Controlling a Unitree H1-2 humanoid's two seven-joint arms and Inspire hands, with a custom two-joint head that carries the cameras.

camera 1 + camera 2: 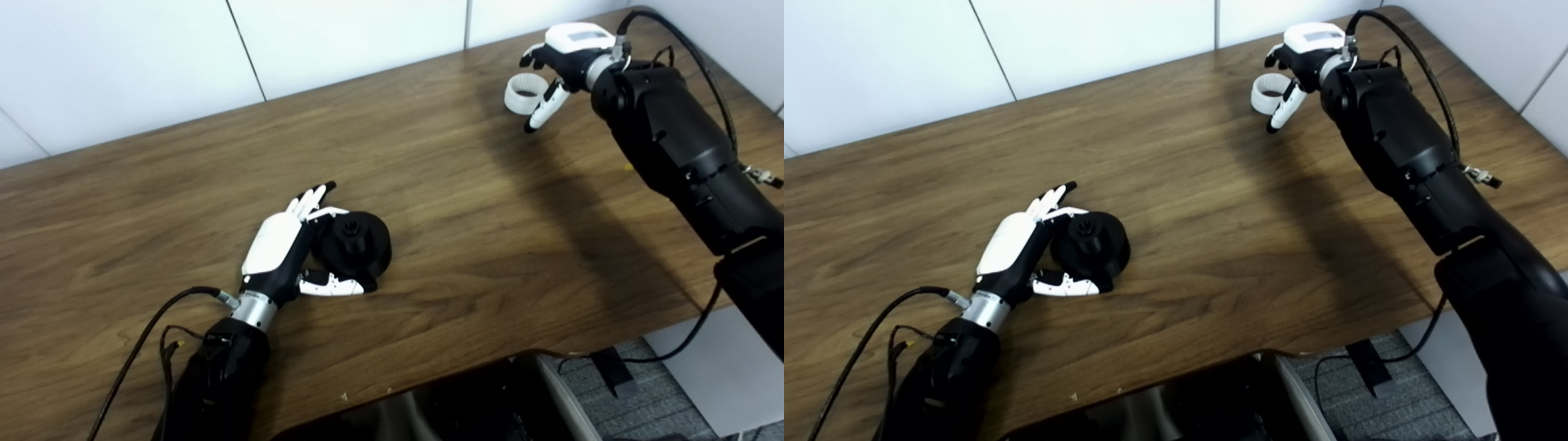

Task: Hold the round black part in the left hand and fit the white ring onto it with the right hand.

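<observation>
Near the front of the wooden table (429,153), the left hand (288,251) lies on its side with fingers stretched out and thumb spread, cupping the round black part (358,242), which sits on the table against its palm. Far back at the right, the right hand (560,58) hangs over the white ring (523,92), fingers curled loosely apart, thumb pointing down just beside the ring; whether it touches is unclear.
</observation>
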